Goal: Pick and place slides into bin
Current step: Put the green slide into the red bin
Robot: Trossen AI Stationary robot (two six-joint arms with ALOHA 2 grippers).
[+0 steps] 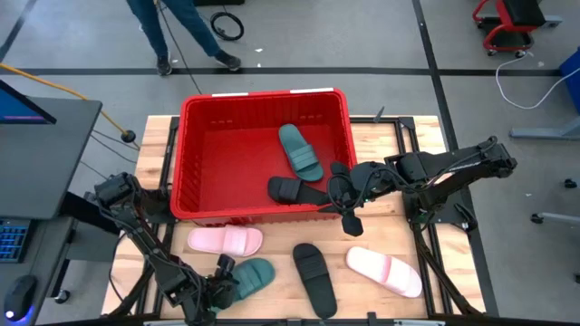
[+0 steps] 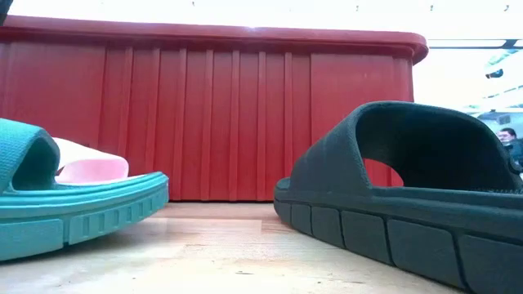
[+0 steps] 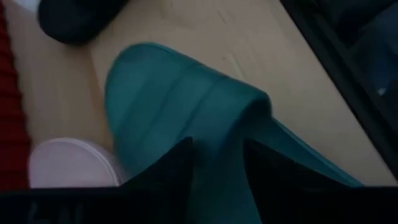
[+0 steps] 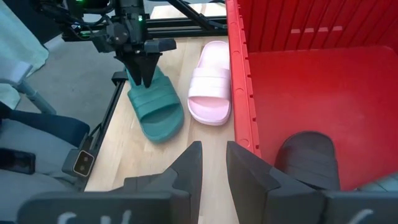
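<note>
We saw a wooden table (image 1: 381, 145) on a grey floor, with a person's legs (image 1: 172, 32) standing beyond its far edge. The bin (image 1: 186, 163) sat on the far half of the table. Inside it lay a green slide (image 1: 301, 152) and, near the front wall, a black slide (image 1: 292, 189).

Four slides lay on the table in front of the bin. A pink slide (image 1: 226, 240) lay just beside the bin's front wall on the left. A second green slide (image 1: 252, 276) lay near it, closer to the table's front edge. A second black slide (image 1: 314, 278) lay near the middle, and a second pink slide (image 1: 385, 271) lay to the right of it.

The left gripper (image 1: 220, 276) was at the second green slide. In the left wrist view its fingers (image 3: 171, 171) sat at the strap's edge, one over the strap and one over the footbed, slightly apart; we could not tell whether they were pinching it. The right wrist view showed the same gripper pointing down onto that slide's strap.

The right gripper (image 1: 349, 215) hung over the bin's front right corner, above the rim. Its fingers (image 4: 193, 163) stood a little apart with nothing between them, the table and the bin wall showing through the gap.
</note>
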